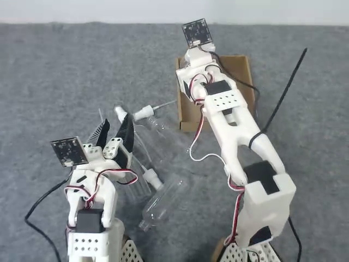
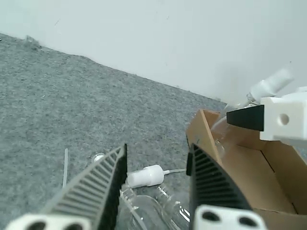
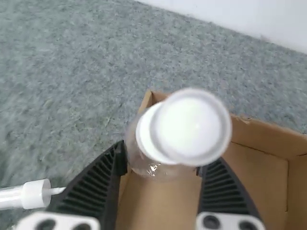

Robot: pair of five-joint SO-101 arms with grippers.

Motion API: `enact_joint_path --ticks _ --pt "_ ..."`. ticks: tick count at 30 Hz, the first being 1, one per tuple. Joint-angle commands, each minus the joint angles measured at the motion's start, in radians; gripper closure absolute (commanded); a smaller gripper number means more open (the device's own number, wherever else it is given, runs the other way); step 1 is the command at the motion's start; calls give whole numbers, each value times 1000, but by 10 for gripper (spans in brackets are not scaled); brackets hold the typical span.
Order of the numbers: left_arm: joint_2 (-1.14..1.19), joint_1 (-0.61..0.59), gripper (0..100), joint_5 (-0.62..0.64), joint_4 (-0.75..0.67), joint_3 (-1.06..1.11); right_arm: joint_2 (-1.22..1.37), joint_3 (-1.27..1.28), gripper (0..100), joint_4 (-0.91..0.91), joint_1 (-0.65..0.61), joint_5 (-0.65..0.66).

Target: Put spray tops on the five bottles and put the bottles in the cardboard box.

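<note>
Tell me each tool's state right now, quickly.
Left tool: open, holding nothing.
Right tool: shut on a capped spray bottle over the cardboard box.

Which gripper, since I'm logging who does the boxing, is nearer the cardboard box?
Right. The right gripper holds a bottle over the cardboard box; the left gripper is off to its side, open above loose bottles.
</note>
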Motion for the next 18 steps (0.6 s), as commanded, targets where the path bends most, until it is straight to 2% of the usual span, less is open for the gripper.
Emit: enact_joint_path --ticks 1,18 --pt "-18 0 813 -8 3 -13 -1 -75 878 -62 18 -9" --pt "-18 0 813 -8 3 -13 186 -77 878 -170 33 -2"
